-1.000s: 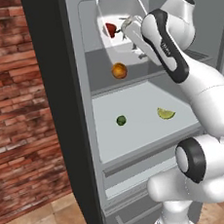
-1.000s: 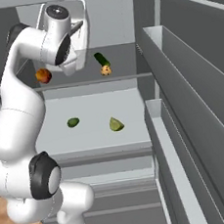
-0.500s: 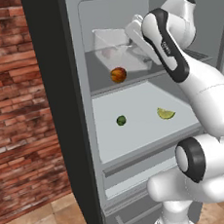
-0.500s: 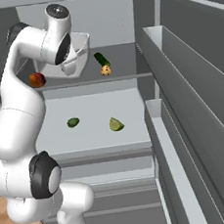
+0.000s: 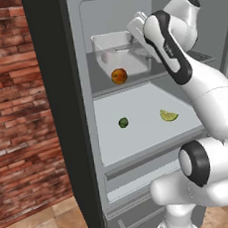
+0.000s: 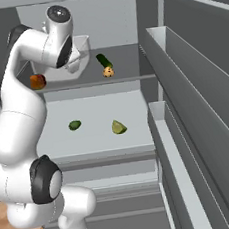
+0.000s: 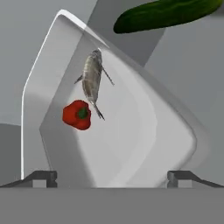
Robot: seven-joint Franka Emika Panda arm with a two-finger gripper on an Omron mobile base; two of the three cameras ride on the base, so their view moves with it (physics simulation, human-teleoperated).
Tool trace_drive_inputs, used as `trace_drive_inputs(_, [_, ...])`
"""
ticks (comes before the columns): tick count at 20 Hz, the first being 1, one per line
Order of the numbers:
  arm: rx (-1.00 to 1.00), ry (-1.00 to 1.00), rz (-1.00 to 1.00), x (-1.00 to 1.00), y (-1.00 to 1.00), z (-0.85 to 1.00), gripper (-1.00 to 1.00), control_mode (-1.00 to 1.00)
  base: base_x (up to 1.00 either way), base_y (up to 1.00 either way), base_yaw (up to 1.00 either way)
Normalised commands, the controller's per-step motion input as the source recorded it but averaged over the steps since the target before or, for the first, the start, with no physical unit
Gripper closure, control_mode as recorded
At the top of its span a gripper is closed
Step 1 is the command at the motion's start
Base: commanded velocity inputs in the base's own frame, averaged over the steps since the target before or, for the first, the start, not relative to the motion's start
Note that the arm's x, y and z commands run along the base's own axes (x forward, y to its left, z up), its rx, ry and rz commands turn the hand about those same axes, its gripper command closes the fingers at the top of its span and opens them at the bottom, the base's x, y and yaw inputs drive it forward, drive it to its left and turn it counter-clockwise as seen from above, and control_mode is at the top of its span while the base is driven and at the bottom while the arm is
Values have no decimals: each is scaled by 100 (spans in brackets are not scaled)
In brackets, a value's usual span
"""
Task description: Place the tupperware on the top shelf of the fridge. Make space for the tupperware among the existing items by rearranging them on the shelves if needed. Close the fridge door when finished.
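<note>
While the fridge door (image 6: 203, 126) stands wide open at the right of the right base view, the left base view starts w/ a brick wall (image 5: 16, 111) at far left, then the fridge (image 5: 61, 116) side panel. Next comes the orange (image 5: 119, 76) at the front edge of the top shelf (image 5: 100, 82), touching or just in front of the tupperware (image 5: 117, 53). That tub sits on or just above the mid-grey panel; can't tell which. Its right end is hidden behind the arm's hand. Below, on the whitish shelf (image 5: 138, 133), the lime (image 5: 123, 122) lies left and the lime wedge (image 5: 168, 115) right, well apart.

Right base view, same order: orange (image 6: 37, 81) at shelf's left front, tub (image 6: 81, 50) partly behind the arm, then cucumber (image 6: 103, 60) lying toward the back w/ the tan ball (image 6: 108, 72) just in front of it, nr touching. Lower shelf: lime (image 6: 74, 124), then wedge (image 6: 118, 127).

Hand view: tub (image 7: 144, 140) seen from its open side, tilted in frame. Inside, a red pepper (image 7: 78, 114) left, a grey fish (image 7: 92, 78) just beside and above it. Cucumber (image 7: 166, 14) runs across the top right, beyond the rim. Tool (image 7: 112, 177): both tips spread wide at the bottom corners, tub rim betw. them; can't tell if they press on it.
</note>
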Motion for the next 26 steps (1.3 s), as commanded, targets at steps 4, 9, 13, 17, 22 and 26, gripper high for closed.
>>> trace_drive_inputs(4, [0, -45, 3, 0, 0, 2, -100, -100, 0, 0, 0])
trace_drive_inputs(9, [-1, -26, 0, -82, -23, 0, -100, -100, 0, 0, 0])
trace_drive_inputs(13, [0, -3, 0, -93, -50, 38, -100, -100, 0, 0, 0])
trace_drive_inputs(17, [0, 0, 0, -100, -56, 51, -100, -100, 0, 0, 0])
trace_drive_inputs(22, [-13, 7, 5, -100, -35, 13, -100, -100, 0, 0, 0])
trace_drive_inputs(26, [-46, 15, 15, -100, 0, -58, -100, -100, 0, 0, 0])
